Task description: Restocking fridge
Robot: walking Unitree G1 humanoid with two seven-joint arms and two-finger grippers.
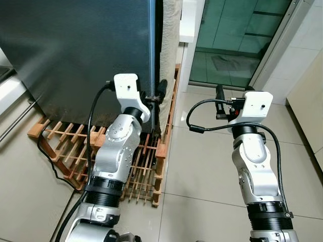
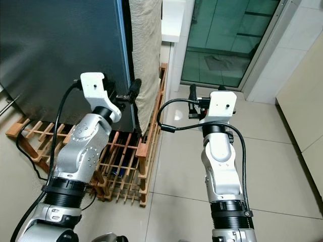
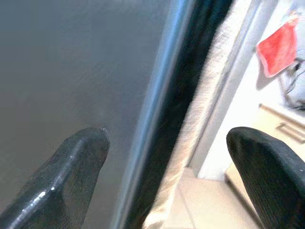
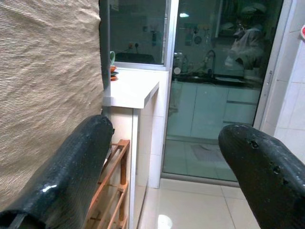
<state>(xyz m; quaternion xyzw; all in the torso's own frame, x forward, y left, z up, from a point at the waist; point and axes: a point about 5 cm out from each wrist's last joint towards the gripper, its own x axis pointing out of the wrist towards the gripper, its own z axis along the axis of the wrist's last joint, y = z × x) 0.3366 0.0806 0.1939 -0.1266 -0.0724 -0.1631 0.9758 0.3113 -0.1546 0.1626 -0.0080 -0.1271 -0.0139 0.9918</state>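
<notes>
Tiled floor [image 1: 202, 166] underfoot, the left pincer [image 1: 154, 96] straddles the closed fridge door [image 1: 75, 55] edge, fingers wide, and may slip off when pulling.

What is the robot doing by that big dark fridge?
The robot stands in front of the closed fridge door, which rests on a wooden slatted rack. Its left gripper is up at the door's right edge, fingers open on either side of that edge, as if getting ready to pull it open. The right gripper is open too, holding nothing, raised over the tiled floor.
</notes>
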